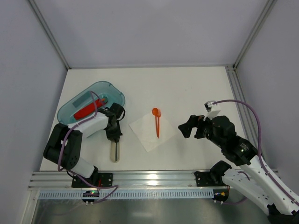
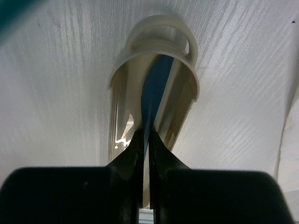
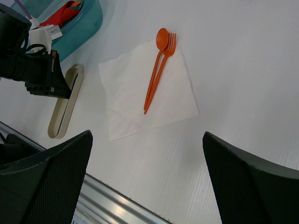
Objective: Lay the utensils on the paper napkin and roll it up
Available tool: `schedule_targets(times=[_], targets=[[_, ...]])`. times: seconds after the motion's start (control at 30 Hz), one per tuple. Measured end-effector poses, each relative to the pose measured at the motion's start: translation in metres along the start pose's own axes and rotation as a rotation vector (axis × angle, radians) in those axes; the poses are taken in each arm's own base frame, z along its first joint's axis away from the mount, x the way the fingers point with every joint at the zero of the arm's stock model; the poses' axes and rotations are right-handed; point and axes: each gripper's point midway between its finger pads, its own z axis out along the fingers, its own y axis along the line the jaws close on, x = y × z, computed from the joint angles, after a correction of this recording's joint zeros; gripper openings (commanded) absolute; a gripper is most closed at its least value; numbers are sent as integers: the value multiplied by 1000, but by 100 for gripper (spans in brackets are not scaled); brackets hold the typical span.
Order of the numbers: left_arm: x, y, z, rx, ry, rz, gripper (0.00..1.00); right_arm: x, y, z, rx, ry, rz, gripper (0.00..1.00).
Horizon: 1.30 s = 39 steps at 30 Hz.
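Observation:
The white paper napkin (image 1: pixel 145 135) lies flat mid-table, also in the right wrist view (image 3: pixel 131 98). An orange spoon (image 3: pixel 161 36) and orange fork (image 3: pixel 170 43) lie side by side on its far part; in the top view they show as two separate utensils (image 1: pixel 157 125). My left gripper (image 1: pixel 113 134) points down over a beige oblong holder (image 1: pixel 115 153). In its wrist view the gripper (image 2: pixel 147 136) is shut on a thin blue utensil (image 2: pixel 156 79) lying in that holder (image 2: pixel 156 23). My right gripper (image 1: pixel 186 127) hangs open and empty right of the napkin (image 3: pixel 146 140).
A teal tray (image 1: pixel 105 86) at the back left holds a red item (image 1: pixel 88 111); the tray also shows in the right wrist view (image 3: pixel 88 28). A metal rail (image 1: pixel 154 179) runs along the near edge. Grey walls close in the sides.

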Motion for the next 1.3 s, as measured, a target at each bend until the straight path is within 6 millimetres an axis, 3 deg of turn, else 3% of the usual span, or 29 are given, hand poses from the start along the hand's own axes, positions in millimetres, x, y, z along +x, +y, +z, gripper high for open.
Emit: schedule_targets(times=[0.37,0.8,0.93,1.07,1.13,1.3], targets=[[-2,1,-9,-8,1,1,0,1,2,0,-5,4,19,100],[-52,-31,-99,164,-198,-18,0,3,1,3,2,18,29,100],[-68,-63,-119,254,-225,7,0,5,0,5,8,29,29,100],[-87,-118,-125,346,-237,60,0,8,-1,9,18,46,28,100],[-94,-145,-120,380,-229,80,0,10,-2,12,25,57,26,100],[-97,-204,-83,416,-153,136,0,14,-5,19,47,81,24,100]])
